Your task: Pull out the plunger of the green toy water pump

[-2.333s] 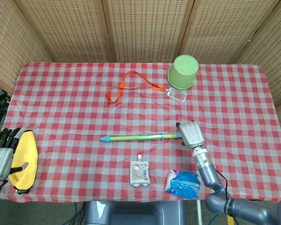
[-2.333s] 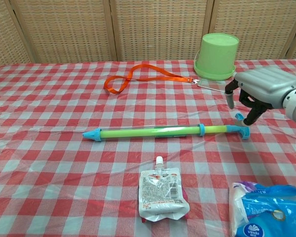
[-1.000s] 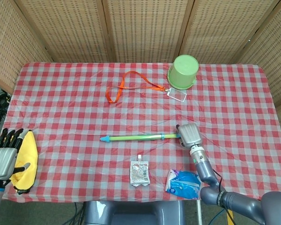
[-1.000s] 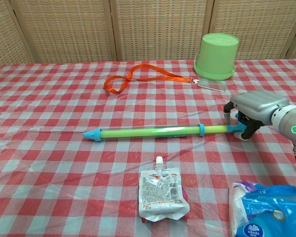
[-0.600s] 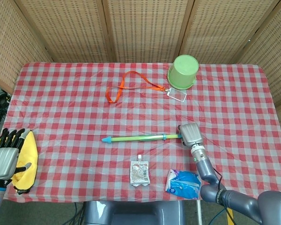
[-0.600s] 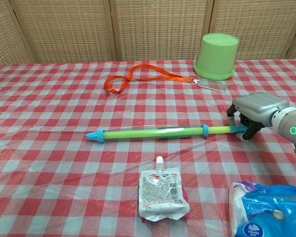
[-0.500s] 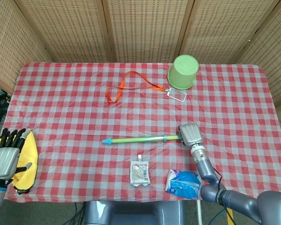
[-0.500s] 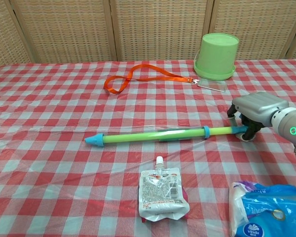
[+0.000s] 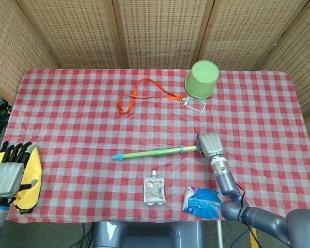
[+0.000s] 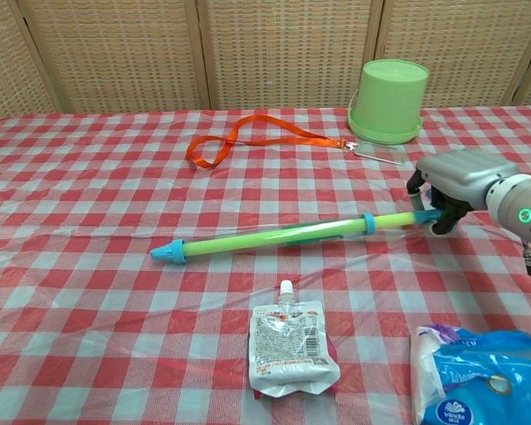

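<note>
The green toy water pump (image 9: 155, 152) (image 10: 274, 236) is a long green tube with a blue nozzle tip (image 10: 165, 253) at its left end and a blue collar (image 10: 368, 221) near its right. My right hand (image 9: 210, 143) (image 10: 456, 181) grips the blue plunger handle at the right end, which is lifted off the cloth so the tube slants down to the left. A short stretch of plunger rod shows between collar and hand. My left hand (image 9: 10, 175) hovers open off the table's left front corner, over a yellow cloth (image 9: 30, 178).
An upturned green bucket (image 9: 202, 78) (image 10: 388, 100) stands at the back right, with an orange lanyard (image 9: 144, 94) (image 10: 257, 138) and its badge beside it. A drink pouch (image 9: 154, 190) (image 10: 292, 345) and a blue-white packet (image 9: 202, 201) (image 10: 473, 376) lie near the front edge.
My right hand closed on the plunger handle, then lifted it and drew it slightly right; the pump now slants with its nozzle end on the cloth. The left hand drifted a little.
</note>
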Action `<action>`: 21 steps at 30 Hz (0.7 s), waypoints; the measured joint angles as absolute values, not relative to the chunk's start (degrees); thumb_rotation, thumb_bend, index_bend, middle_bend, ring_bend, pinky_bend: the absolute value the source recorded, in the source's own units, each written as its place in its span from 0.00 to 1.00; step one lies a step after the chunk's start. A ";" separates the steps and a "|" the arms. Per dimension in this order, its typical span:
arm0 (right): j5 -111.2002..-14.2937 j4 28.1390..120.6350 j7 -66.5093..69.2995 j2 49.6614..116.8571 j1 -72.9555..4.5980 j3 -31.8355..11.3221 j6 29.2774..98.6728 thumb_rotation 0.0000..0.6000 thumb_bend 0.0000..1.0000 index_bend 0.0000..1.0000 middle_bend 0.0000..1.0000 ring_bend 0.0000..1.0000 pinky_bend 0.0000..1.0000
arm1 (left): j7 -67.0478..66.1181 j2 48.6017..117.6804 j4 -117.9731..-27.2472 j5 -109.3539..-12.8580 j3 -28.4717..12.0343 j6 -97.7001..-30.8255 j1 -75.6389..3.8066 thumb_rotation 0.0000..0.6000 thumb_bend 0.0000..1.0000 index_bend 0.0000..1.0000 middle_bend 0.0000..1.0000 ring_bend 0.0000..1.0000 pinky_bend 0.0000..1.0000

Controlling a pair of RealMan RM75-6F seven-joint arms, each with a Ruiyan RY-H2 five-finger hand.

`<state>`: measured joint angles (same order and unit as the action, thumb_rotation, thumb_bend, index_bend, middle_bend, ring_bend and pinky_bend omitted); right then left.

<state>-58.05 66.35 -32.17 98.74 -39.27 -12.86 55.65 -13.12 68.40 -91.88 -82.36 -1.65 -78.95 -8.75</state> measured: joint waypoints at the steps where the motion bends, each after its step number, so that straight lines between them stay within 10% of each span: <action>1: -57.53 66.52 -32.61 98.69 -39.37 -13.13 55.70 1.00 0.56 0.76 1.00 0.92 0.65 | -13.07 68.41 -91.90 -82.34 -1.64 -78.82 -8.79 1.00 0.07 0.00 0.00 0.00 0.00; 21: -47.23 71.01 -41.73 98.68 -42.81 -17.05 59.47 1.00 0.57 0.76 1.00 0.93 0.67 | -19.38 71.13 -97.41 -74.53 -7.18 -69.33 -17.49 1.00 0.14 0.20 0.00 0.00 0.00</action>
<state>-47.23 71.01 -41.73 98.68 -42.81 -17.05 59.47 -19.38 71.13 -97.41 -74.53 -7.18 -69.33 -17.49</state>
